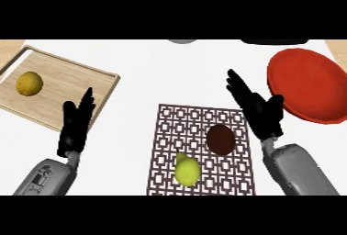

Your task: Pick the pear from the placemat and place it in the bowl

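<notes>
Two robot hands, left [76, 125] & right [261, 110], spread w/ fingers straight, left over cutting board's edge, right between placemat [203, 124] & bowl; pear [186, 170] on mat, bowl [305, 85] holds nothing.

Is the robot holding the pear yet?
No, the pear lies on the placemat, and both the right hand and left hand are open, away from it.

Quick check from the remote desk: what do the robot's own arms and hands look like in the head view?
Both arms match. Each forearm is a smooth, light grey, rounded casing; the left one carries a darker panel with small markings near the picture's lower edge. The left hand and right hand are matte black, with slender fingers and a thumb. A narrow grey wrist joins each hand to its forearm. No cables or sleeves show.
</notes>
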